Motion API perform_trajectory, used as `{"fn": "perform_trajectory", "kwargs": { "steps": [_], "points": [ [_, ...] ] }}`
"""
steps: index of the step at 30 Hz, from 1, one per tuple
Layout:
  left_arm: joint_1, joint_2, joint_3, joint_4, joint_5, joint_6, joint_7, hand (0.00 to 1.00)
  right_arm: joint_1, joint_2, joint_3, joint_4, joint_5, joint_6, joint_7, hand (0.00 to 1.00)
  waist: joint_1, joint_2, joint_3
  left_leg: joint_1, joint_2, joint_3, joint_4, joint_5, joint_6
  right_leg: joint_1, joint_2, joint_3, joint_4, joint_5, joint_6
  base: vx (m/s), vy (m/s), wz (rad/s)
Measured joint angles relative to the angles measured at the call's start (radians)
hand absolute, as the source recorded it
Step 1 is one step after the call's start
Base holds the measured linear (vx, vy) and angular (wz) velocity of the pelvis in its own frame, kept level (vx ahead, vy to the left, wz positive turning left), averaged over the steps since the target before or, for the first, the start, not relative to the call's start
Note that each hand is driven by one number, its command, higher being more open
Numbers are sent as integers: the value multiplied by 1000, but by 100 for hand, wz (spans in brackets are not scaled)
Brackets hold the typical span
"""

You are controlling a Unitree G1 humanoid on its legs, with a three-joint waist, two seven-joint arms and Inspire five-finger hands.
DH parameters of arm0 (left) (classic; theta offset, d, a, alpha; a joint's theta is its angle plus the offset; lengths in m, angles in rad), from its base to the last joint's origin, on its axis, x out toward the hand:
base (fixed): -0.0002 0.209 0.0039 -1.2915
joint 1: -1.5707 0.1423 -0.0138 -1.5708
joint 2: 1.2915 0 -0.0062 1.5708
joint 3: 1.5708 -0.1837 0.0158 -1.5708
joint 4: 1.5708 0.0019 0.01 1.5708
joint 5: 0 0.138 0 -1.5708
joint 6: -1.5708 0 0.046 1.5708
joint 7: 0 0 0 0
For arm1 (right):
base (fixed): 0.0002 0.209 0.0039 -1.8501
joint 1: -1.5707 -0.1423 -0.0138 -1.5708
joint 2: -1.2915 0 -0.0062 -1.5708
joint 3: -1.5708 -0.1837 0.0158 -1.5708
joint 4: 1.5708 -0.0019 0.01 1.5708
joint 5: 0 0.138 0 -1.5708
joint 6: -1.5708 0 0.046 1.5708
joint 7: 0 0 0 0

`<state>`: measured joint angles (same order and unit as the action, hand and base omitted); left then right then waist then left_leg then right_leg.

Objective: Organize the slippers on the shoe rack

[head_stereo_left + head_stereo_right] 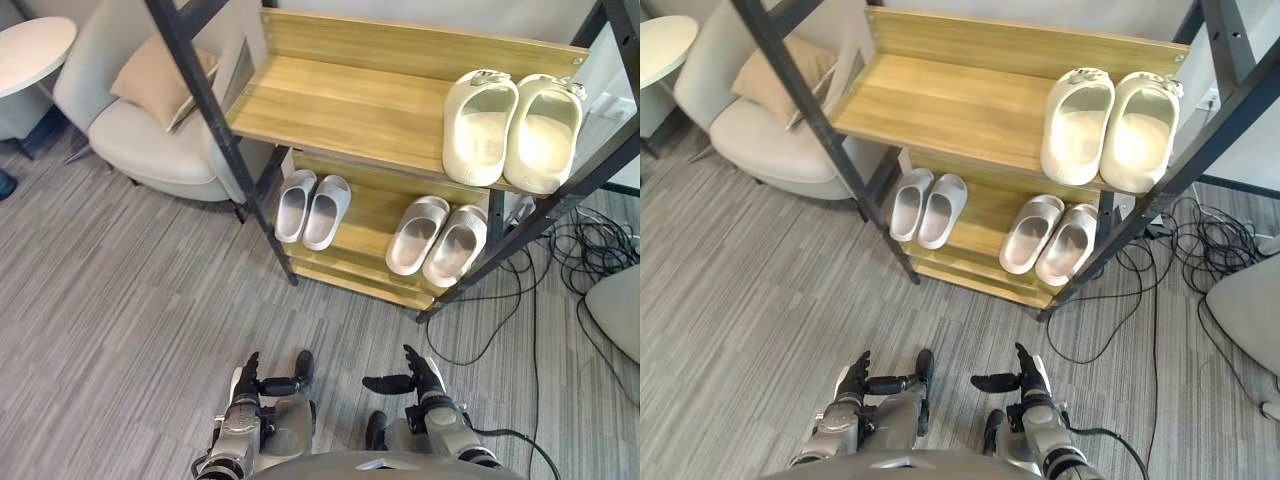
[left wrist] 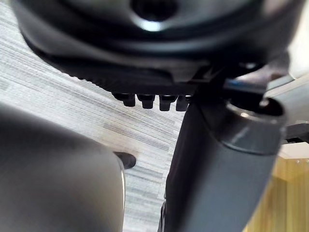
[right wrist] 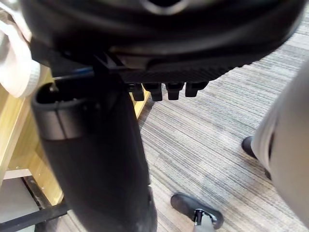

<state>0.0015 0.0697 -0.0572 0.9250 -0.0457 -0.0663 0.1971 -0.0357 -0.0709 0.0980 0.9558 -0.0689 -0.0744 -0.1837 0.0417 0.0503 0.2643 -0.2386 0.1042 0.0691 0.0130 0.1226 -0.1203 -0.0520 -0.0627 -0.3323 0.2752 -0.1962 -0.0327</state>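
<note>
A shoe rack (image 1: 350,110) with wooden shelves and a black frame stands ahead of me. On the right of its upper shelf lies a cream pair of slippers (image 1: 510,125). The lower shelf holds a pale grey pair (image 1: 312,208) on the left and a beige-grey pair (image 1: 438,236) on the right. All toes point away from me. My left hand (image 1: 248,385) and right hand (image 1: 428,383) hang low over the carpet, well short of the rack. Both are open and hold nothing, thumbs pointing toward each other. In the wrist views the left hand (image 2: 154,48) and right hand (image 3: 159,38) show straight fingers.
A light armchair (image 1: 150,140) with a tan cushion stands left of the rack, and a round white table (image 1: 30,50) sits at the far left. Black cables (image 1: 585,250) sprawl on the carpet right of the rack, beside a grey seat edge (image 1: 615,310).
</note>
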Motion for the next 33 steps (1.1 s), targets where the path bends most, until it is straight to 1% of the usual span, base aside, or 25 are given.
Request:
{"fn": "perform_trajectory", "kwargs": {
  "steps": [1,2,3,5,7,8,9,10,11,14,17,20,21,22,23,24,25,26,27,28,29,30,31,32,33],
  "points": [
    [-1,3,0,0,1,-6,-3,100,0,-15,-19,0,0,0,0,100,0,-10,-5,-16,-21,32,89,-7,11,-33,-37,-21,14,4,-1,-79,-6,48],
    [-1,2,0,0,1,-10,-3,100,0,-21,-23,0,0,0,0,100,0,-12,-5,-17,-28,35,120,-11,13,-39,-48,-28,18,5,1,-94,0,79],
    [5,-3,0,4,3,-13,-2,100,6,-46,-40,6,1,2,0,100,-1,-12,-5,8,-35,47,231,-59,34,-48,-77,-57,18,17,11,-63,66,74],
    [16,-11,-1,24,18,-13,-3,100,18,-57,-56,22,0,7,3,100,-4,14,-21,54,15,112,329,-190,50,-47,-91,-121,24,27,16,-60,106,87],
    [15,-12,-2,43,29,-10,-11,100,29,-51,-64,22,0,11,11,100,-18,27,-28,81,60,191,355,-231,62,-38,-108,-182,43,27,19,-78,179,90],
    [18,-17,-5,44,44,-9,-14,100,29,-41,-84,21,0,12,19,100,-24,24,-35,94,52,250,299,-218,63,-24,-115,-218,36,38,43,-117,245,109],
    [24,-9,-11,44,57,-9,-17,100,37,-21,-94,23,0,13,26,100,-26,8,-46,128,21,246,200,-199,72,5,-116,-246,-19,54,73,-130,229,83],
    [24,-8,-12,44,57,-9,-17,100,37,-20,-95,23,0,13,26,100,-26,7,-46,130,19,246,195,-197,73,6,-116,-247,-20,55,74,-101,200,89],
    [35,4,-28,45,61,-7,-23,100,42,7,-98,19,0,8,28,100,-29,-12,-65,174,-35,205,45,-107,77,40,-124,-294,-92,94,85,-83,173,77],
    [38,5,-36,61,77,-8,-28,100,47,22,-98,23,-4,8,32,100,-28,-8,-82,226,-74,155,-100,-28,103,77,-125,-347,-139,121,103,-44,102,71],
    [38,10,-29,66,77,-9,-29,100,46,44,-96,27,-9,9,37,100,-21,-17,-87,235,-102,113,-106,-30,112,102,-150,-380,-124,119,117,-25,98,40],
    [46,12,22,80,77,-12,-30,100,39,55,-97,41,-11,13,46,100,-18,-44,-99,246,-146,88,-106,-50,140,104,-218,-403,-24,61,162,18,109,34],
    [50,16,36,81,77,-12,-30,100,44,58,-97,41,-11,14,47,100,-19,-67,-100,253,-166,74,-106,-56,150,106,-243,-401,13,31,181,80,115,65],
    [50,28,38,81,76,-12,-30,100,56,65,-97,41,-12,18,49,100,-16,-92,-110,259,-196,51,-95,-70,170,106,-261,-352,48,-15,223,101,109,67],
    [50,32,39,80,76,-12,-32,100,59,65,-98,41,-12,21,50,100,-16,-98,-112,259,-204,43,-83,-79,180,108,-256,-320,53,-31,243,116,73,75],
    [50,42,41,79,76,-12,-34,100,69,65,-99,40,-12,22,50,100,-16,-120,-112,254,-228,15,-47,-107,201,118,-251,-260,56,-41,266,145,68,76],
    [46,40,39,82,77,-13,-30,100,77,53,-99,39,-12,24,52,100,-19,-117,-110,254,-245,-31,1,-142,229,100,-286,-179,186,-20,249,160,94,89],
    [45,37,39,81,76,-15,-28,100,72,41,-99,39,-12,24,54,100,-25,-104,-105,254,-244,-56,34,-164,240,40,-300,-121,299,-12,217,189,121,115],
    [30,34,43,86,76,-11,-20,100,57,23,-97,38,-11,25,53,100,-33,-75,-90,245,-208,-117,85,-205,244,-21,-200,0,317,-95,158,208,103,122],
    [29,35,43,89,76,-11,-15,100,48,16,-87,34,-10,23,54,100,-37,-56,-79,249,-192,-165,93,-218,245,-73,-130,45,306,-111,128,259,50,151],
    [30,36,45,95,73,-10,-15,100,48,15,-80,24,-5,21,53,100,-44,-58,-80,261,-189,-219,92,-225,238,-125,-77,88,288,-111,125,232,-17,103],
    [30,36,44,96,72,-10,-15,100,48,15,-80,22,-5,21,52,100,-45,-58,-80,263,-189,-225,92,-226,237,-129,-71,92,285,-111,125,354,-104,137],
    [30,33,43,101,73,-9,-15,100,50,16,-76,11,-5,19,52,100,-48,-68,-80,296,-200,-299,93,-244,226,-169,-31,125,240,-107,120,340,-125,162],
    [41,23,44,101,73,-10,-15,100,54,18,-74,9,-5,17,52,100,-51,-72,-82,332,-212,-371,99,-266,205,-191,-18,133,202,-79,78,368,-149,184],
    [43,19,44,101,74,-11,-15,100,54,19,-73,7,-7,17,53,100,-52,-72,-83,339,-216,-391,107,-275,201,-191,-18,126,175,-64,64,327,-148,171]
  ]
}}
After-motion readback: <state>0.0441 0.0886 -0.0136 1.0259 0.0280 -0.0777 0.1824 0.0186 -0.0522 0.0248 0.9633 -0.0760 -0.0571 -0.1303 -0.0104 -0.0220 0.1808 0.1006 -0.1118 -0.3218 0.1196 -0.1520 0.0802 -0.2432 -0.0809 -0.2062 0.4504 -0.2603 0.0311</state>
